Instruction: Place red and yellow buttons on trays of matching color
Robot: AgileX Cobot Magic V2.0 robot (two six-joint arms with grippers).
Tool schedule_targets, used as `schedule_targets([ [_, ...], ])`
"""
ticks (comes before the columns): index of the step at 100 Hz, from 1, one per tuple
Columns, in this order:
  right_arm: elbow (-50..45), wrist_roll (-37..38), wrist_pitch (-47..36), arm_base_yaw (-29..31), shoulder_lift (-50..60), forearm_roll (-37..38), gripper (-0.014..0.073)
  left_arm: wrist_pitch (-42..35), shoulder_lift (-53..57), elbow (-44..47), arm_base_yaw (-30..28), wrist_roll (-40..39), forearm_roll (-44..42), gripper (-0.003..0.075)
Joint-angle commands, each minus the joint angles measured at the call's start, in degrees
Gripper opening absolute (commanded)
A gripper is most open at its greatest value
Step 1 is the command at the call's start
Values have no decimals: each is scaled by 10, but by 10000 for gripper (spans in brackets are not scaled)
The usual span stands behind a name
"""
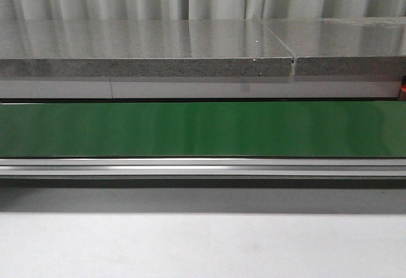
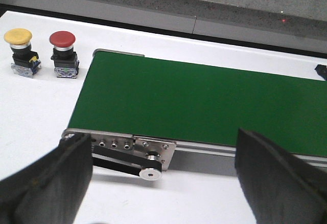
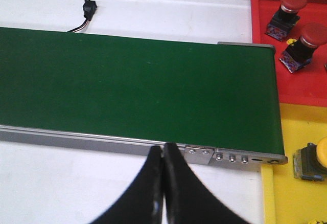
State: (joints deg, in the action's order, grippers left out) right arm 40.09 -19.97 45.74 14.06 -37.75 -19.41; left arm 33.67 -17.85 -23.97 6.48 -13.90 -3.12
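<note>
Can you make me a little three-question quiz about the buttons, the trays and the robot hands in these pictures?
1. True or false: the green conveyor belt has a button riding on it.
2. How many red mushroom-head push buttons lie in the red plastic tray? A) none B) two C) four
3. Fill in: the right hand has its fingers pressed ____, while the left hand has them spread wide.

Key
1. False: the belt is bare. The loose yellow mushroom-head push button and loose red mushroom-head push button stand on the white table beside its end.
2. B: one and another.
3. together
</note>
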Motion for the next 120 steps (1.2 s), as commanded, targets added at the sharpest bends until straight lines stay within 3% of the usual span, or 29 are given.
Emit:
schedule_targets([
  [1, 13, -7, -28, 0, 2, -7, -68, -25, -32, -41, -1, -47, -27, 577],
  [18, 13, -7, -28, 0, 2, -7, -68, -8, -139, -130, -23, -114, -92, 576],
  [63, 13, -7, -28, 0, 2, -7, -68, -4, -506, -395, -117, -114, -49, 576],
  [90, 13, -7, -28, 0, 2, -7, -68, 16, -678, -480, -165, -114, -16, 545],
  [120, 13, -7, -28, 0, 2, -7, -68, 2, -780, -519, -173, -114, -13, 545],
])
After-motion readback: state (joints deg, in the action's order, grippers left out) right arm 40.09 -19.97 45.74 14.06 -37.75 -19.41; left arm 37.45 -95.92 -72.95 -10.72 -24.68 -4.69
